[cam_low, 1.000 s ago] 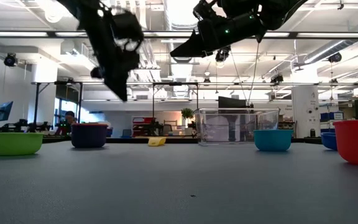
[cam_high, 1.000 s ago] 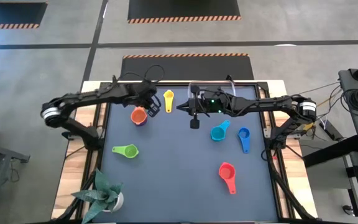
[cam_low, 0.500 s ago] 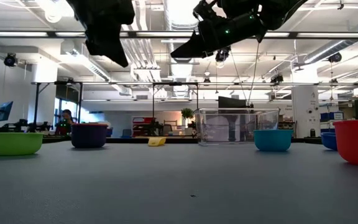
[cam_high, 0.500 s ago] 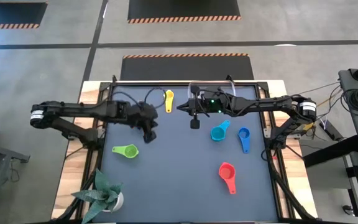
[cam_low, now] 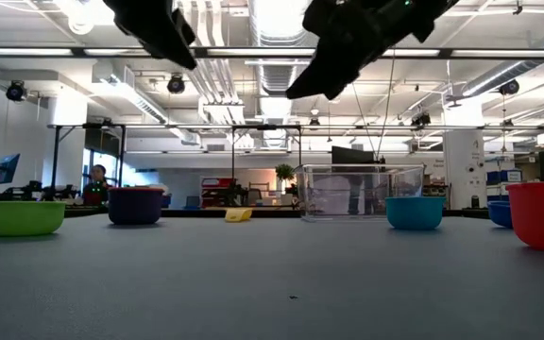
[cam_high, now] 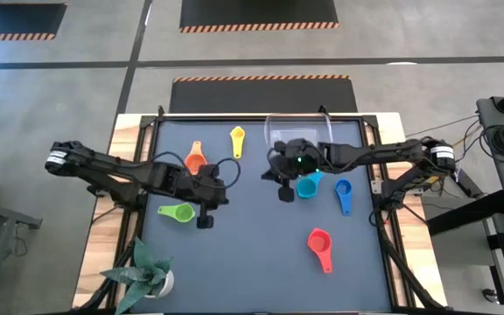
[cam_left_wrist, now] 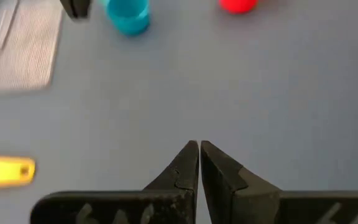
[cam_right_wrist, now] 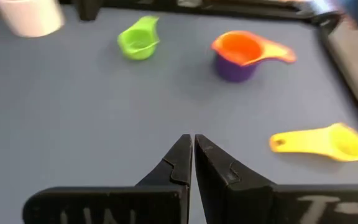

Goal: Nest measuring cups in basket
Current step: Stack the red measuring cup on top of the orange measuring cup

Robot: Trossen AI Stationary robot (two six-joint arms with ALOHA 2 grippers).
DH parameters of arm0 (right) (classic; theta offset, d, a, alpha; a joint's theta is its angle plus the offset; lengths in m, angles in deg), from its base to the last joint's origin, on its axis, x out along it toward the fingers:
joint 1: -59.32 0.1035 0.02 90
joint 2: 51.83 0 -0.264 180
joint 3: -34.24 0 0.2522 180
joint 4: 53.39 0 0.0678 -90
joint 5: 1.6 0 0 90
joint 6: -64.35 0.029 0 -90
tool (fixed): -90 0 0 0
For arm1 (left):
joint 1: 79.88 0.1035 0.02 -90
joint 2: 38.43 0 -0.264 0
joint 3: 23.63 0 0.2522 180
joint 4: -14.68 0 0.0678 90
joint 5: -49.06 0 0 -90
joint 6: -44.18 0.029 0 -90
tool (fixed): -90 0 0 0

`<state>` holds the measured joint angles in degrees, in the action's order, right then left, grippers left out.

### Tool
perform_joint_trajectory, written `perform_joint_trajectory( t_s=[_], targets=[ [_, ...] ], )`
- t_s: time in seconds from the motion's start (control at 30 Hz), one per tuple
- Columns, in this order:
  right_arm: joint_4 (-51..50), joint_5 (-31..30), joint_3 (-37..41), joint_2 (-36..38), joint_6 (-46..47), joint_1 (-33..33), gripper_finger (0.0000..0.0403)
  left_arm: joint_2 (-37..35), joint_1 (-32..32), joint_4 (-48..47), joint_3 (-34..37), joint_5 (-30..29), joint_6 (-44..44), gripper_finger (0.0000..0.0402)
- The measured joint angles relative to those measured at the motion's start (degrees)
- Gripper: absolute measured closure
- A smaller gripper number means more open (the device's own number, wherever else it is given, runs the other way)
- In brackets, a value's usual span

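Measuring cups (cam_high: 182, 212) are scattered all over the dark table (cam_high: 252, 254), none in the clear basket (cam_high: 297, 131) at the far edge; the orange one (cam_right_wrist: 241, 46) sits nested in the purple. Left gripper (cam_high: 205, 220) hovers just beside the green cup, right gripper (cam_high: 285, 192) next to the cyan cup (cam_high: 308, 185). Both are pinched fully closed, holding nothing.

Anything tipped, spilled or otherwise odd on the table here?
Nothing spilled or tipped. One quirk: the orange cup already sits nested in the purple cup, outside the basket, which looks empty.
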<state>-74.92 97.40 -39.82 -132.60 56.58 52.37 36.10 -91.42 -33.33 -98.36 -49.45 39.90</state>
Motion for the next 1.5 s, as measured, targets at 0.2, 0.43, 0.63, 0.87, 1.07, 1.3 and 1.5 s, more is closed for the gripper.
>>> perform_joint_trajectory(
  t_s=[0.2,0.43,0.63,0.87,1.07,1.3,1.5],
  targets=[
    [-7.46,0.02,0.00,1.26,10.97,5.32,0.0394,0.00,-1.85,4.27,1.10,0.06,5.94,0.0402],
    [-13.67,0.02,0.00,2.51,24.70,9.80,0.0394,-1.32,-1.92,11.04,5.87,2.24,10.35,0.0402],
    [-17.44,-0.05,-1.22,2.69,33.87,13.06,0.0394,-4.85,-1.90,14.98,8.81,2.63,14.37,0.0402],
    [-21.48,-0.52,-4.26,2.64,44.54,17.15,0.0394,-10.92,-1.87,16.04,10.23,2.63,18.86,0.0402],
    [-26.16,-0.60,-4.43,2.64,56.46,21.55,0.0394,-14.77,-1.87,16.00,10.52,2.63,19.20,0.0402],
    [-39.60,-0.59,-4.06,2.60,71.71,26.98,0.0394,-15.92,-1.87,15.82,10.54,2.63,18.81,0.0402],
    [-42.69,-1.53,-3.90,0.18,76.05,31.00,0.0394,-15.08,-1.87,15.79,10.56,2.63,18.35,0.0402]
  ],
)
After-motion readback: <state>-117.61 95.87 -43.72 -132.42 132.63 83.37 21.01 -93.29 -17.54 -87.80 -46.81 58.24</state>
